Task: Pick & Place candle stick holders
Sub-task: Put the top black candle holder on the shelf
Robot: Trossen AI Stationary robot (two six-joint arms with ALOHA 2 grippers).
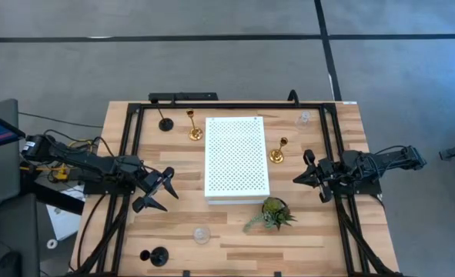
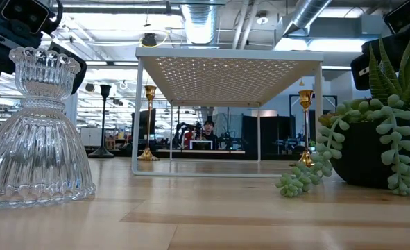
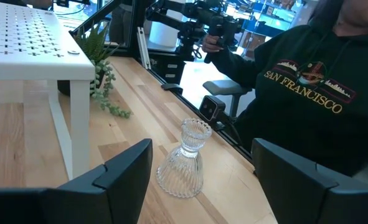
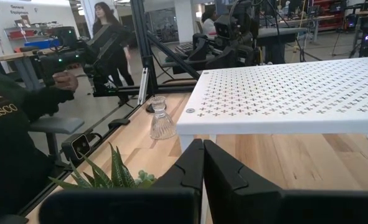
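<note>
Two black (image 1: 164, 122), two gold (image 1: 195, 132), two glass holders (image 1: 202, 235); left gripper (image 1: 159, 191) spread empty, right gripper (image 1: 306, 168) closed empty.

A white board (image 1: 236, 158) is sitting mid-table. Two gold holders (image 1: 195, 134) (image 1: 277, 155) are flanking it, black holders (image 1: 165, 124) (image 1: 158, 256) and glass holders (image 1: 202, 235) (image 1: 303, 119) standing farther out. The left gripper (image 1: 162, 192) is gaping beside the board; the right gripper (image 1: 308, 171) is hovering opposite, near the plant (image 1: 272, 215).
</note>
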